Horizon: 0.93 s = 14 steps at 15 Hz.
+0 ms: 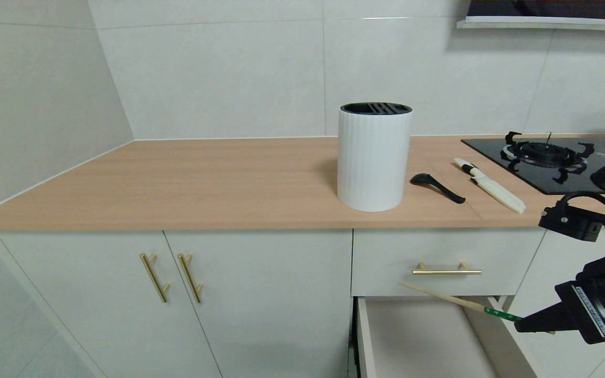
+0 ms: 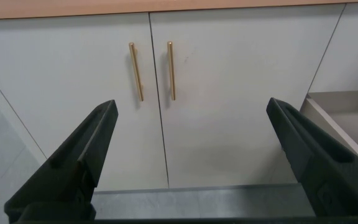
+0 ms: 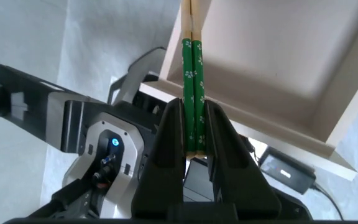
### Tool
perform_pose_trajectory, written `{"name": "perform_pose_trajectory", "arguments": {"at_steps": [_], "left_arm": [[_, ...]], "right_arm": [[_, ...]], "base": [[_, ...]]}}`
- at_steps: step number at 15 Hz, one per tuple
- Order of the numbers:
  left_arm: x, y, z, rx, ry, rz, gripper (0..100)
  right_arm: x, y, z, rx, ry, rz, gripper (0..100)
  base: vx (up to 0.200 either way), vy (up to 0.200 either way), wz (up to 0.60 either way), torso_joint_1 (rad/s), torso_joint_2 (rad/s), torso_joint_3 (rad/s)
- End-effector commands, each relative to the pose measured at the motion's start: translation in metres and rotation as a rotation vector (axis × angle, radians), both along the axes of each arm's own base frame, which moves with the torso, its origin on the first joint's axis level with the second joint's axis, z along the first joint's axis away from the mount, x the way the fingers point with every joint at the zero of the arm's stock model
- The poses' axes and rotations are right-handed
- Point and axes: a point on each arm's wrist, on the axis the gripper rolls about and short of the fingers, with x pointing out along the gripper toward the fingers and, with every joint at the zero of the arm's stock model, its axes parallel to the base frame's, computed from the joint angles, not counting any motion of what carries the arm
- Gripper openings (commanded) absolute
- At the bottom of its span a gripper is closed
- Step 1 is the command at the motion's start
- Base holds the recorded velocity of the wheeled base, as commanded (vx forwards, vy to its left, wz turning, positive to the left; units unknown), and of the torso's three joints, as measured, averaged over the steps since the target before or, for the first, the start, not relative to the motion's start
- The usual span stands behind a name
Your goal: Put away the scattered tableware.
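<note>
Two chopsticks [image 1: 457,300] pinched in the right gripper [image 1: 527,322], head view, slanting over the open drawer [image 1: 418,341]. On the countertop [image 1: 176,184], a white holder [image 1: 373,157], with a black spoon [image 1: 436,187] and a knife [image 1: 489,185] beside it. From the left wrist: left gripper [image 2: 191,155] spread wide, apart from the cabinet doors [image 2: 229,137]. From the right wrist: jaws tight on the green chopstick ends, drawer beyond.

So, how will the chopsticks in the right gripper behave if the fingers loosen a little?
The chopsticks look thin and straight, so probably stiff and light. They are two separate sticks pinched side by side by the right gripper, so one may slip past the other. Held near one end, they could tilt toward the open drawer.
</note>
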Motion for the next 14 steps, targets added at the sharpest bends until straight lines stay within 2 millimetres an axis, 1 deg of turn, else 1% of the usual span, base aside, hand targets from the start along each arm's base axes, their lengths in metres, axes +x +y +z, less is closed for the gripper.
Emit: {"name": "perform_pose_trajectory", "arguments": {"at_steps": [1,4,10,13,14], "left_arm": [[0.0,0.0,0.0,0.0,0.0,0.001,100],[0.0,0.0,0.0,0.0,0.0,-0.001,100],[0.0,0.0,0.0,0.0,0.0,0.001,100],[0.0,0.0,0.0,0.0,0.0,0.001,100],[0.0,0.0,0.0,0.0,0.0,0.001,100]], "right_arm": [[0.006,0.003,-0.006,-0.014,0.029,0.005,0],[0.01,0.004,-0.01,-0.021,0.046,0.007,0],[0.015,0.006,-0.015,-0.03,0.067,0.007,0],[0.016,0.007,-0.016,-0.033,0.073,0.009,0],[0.017,0.007,-0.017,-0.034,0.074,0.011,0]], "base": [[0.0,0.0,0.0,-0.027,0.07,0.056],[0.0,0.0,0.0,-0.118,0.34,0.214],[0.0,0.0,0.0,-0.143,0.45,0.302],[0.0,0.0,0.0,-0.087,0.42,0.32],[0.0,0.0,0.0,-0.032,0.2,0.154]]}}
